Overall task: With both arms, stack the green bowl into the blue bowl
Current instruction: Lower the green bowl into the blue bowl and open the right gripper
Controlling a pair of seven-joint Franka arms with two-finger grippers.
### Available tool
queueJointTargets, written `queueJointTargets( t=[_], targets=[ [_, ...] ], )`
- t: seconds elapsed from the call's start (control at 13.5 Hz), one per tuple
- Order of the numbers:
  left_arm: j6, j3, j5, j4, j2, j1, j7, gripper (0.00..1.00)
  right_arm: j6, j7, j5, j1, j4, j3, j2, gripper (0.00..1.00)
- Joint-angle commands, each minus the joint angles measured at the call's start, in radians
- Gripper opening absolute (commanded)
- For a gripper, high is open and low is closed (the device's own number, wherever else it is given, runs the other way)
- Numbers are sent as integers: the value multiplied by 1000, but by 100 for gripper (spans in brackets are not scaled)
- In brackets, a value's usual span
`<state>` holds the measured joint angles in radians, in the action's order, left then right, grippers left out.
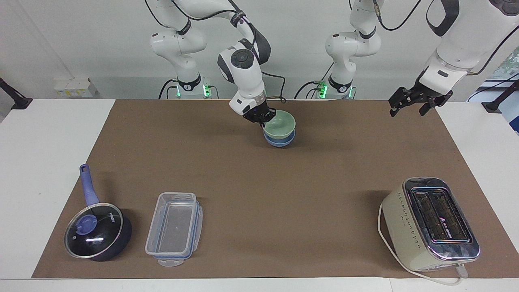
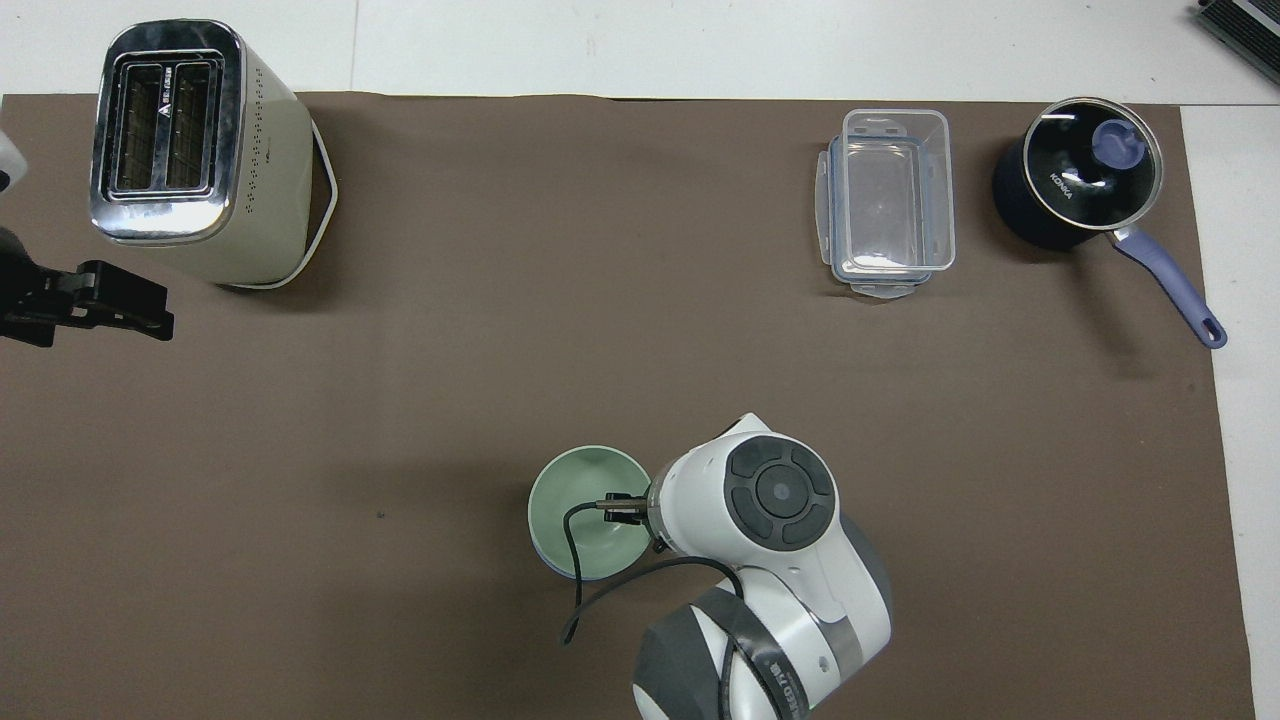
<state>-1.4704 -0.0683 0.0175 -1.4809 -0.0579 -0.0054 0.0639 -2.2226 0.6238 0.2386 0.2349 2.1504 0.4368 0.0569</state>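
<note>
The green bowl (image 1: 282, 123) hangs just over the blue bowl (image 1: 279, 140), on the mat close to the robots. My right gripper (image 1: 264, 118) is shut on the green bowl's rim, on the side toward the right arm's end. In the overhead view the green bowl (image 2: 580, 505) covers the blue bowl almost fully, and my right arm's wrist hides the gripper. My left gripper (image 1: 408, 110) is open and empty, waiting in the air over the mat's edge at the left arm's end; it also shows in the overhead view (image 2: 120, 303).
A cream toaster (image 1: 429, 223) stands far from the robots at the left arm's end. A clear plastic container (image 1: 174, 229) and a dark blue lidded saucepan (image 1: 97, 231) lie far from the robots toward the right arm's end.
</note>
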Motion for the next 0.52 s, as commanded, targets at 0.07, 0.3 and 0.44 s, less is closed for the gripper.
queueJointTargets(
  t=[0.07,0.3,0.44],
  targets=[
    [25,-5,-2,19,-2,10,-7,100,-41,22,27,21,5,-1,44,0],
    [25,-5,-2,19,-2,8,-7,100,-88,24,27,30,19,-3,57,0],
    [25,-5,-2,19,-2,8,-7,100,-89,22,25,30,19,-3,58,1]
  ],
)
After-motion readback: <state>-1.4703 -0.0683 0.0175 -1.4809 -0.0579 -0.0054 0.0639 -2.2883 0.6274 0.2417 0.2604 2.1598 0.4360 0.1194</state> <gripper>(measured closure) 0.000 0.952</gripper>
